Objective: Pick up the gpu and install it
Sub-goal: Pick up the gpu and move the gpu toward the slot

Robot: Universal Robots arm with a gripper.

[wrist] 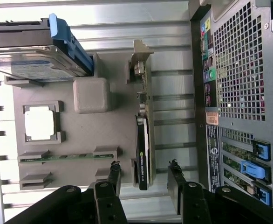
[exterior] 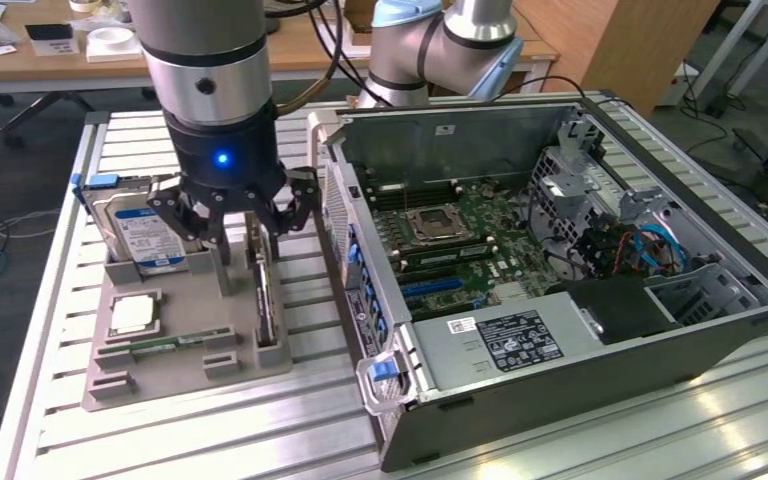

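One gpu [wrist: 145, 140], one gripper [exterior: 241, 232], one tray [exterior: 184, 372]

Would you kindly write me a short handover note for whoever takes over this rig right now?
Hand: open and empty, poised above the graphics card, with one finger to each side of it in the wrist view.
Graphics card: standing on edge in its slot of the grey holder, beside the open computer case.
Done: hand lined up over the card; nothing gripped.
Left: card not yet lifted and not yet fitted in the case.
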